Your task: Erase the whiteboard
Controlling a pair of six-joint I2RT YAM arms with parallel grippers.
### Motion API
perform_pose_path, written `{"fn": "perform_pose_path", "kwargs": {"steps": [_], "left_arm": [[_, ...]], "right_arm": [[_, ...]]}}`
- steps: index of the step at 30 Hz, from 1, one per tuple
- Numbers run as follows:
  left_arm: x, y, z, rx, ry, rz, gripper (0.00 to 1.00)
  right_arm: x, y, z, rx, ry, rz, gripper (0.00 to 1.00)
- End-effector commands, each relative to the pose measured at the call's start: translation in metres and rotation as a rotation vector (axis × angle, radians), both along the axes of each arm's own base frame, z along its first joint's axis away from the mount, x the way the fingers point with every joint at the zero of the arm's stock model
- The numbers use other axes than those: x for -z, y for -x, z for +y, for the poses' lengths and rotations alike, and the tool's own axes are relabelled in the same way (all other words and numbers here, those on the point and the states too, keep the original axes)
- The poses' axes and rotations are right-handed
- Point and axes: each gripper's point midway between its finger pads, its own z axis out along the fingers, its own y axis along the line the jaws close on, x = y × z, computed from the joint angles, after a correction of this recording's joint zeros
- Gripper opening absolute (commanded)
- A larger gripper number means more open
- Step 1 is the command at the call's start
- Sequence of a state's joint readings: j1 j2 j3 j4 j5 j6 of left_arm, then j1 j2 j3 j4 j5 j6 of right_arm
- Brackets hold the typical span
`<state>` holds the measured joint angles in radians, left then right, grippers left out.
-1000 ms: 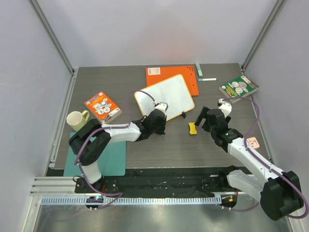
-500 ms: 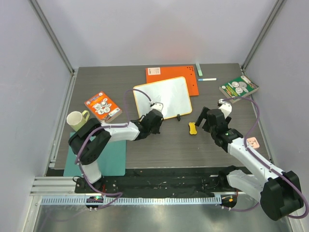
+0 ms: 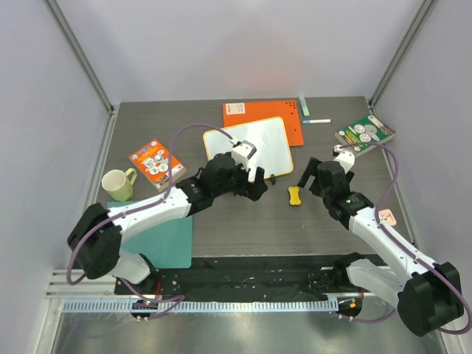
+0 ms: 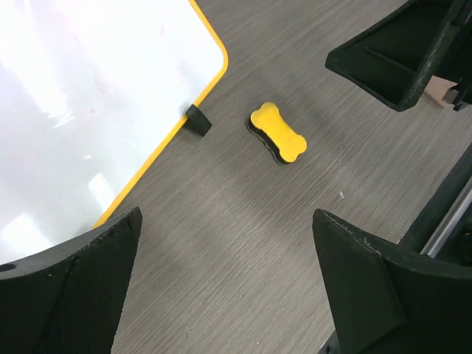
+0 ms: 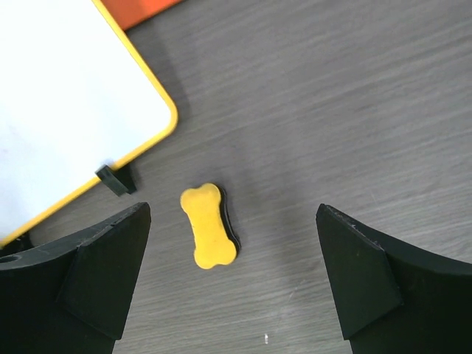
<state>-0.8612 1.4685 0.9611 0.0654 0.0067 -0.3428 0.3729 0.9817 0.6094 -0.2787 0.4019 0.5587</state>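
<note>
At the whiteboard's near edge, the left claw [image 4: 227,216] has just let go.
A second ago it was shut against the rim of the whiteboard [image 3: 258,140]; now its jaws stand wide and hold nothing. The board rests partly over the orange book [image 3: 284,110]. The right claw [image 5: 232,214], fully open and empty, hangs above the yellow eraser [image 5: 210,226], which lies on the surface [image 3: 243,221] just beside the board's corner foot. The left arm is still moving.

Whiteboard [image 3: 258,140] partly behind left arm [image 3: 184,200]
</note>
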Motion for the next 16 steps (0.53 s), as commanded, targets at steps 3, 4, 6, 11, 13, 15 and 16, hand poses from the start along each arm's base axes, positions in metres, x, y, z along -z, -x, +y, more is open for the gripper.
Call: {"fn": "perform_pose_path", "kwargs": {"steps": [3,4,6,11,13,15,16], "left_arm": [[-0.046,-0.008,0.045,-0.043,0.103,0.016,1.0],[-0.054,-0.017,0.06,-0.076,0.156,0.036,1.0],[-0.062,-0.022,0.085,-0.148,0.187,0.03,1.0],[-0.062,-0.035,0.132,-0.276,0.136,0.003,1.0],[-0.06,-0.033,0.136,-0.283,0.138,0.0,1.0],[-0.062,-0.039,0.143,-0.341,0.143,-0.003,1.0],[-0.056,-0.039,0.147,-0.364,0.12,0.019,1.0]], "right_arm": [[-0.059,-0.024,-0.007,0.028,0.061,-0.127,1.0],[-0.062,-0.025,-0.014,0.047,0.091,-0.134,1.0],[-0.074,-0.028,-0.02,0.078,0.114,-0.162,1.0],[-0.077,-0.037,-0.031,0.134,0.16,-0.191,1.0],[-0.073,-0.041,-0.032,0.146,0.166,-0.194,1.0],[-0.066,-0.042,-0.038,0.197,0.176,-0.187,1.0],[-0.064,-0.042,-0.041,0.217,0.181,-0.185,1.0]]}}
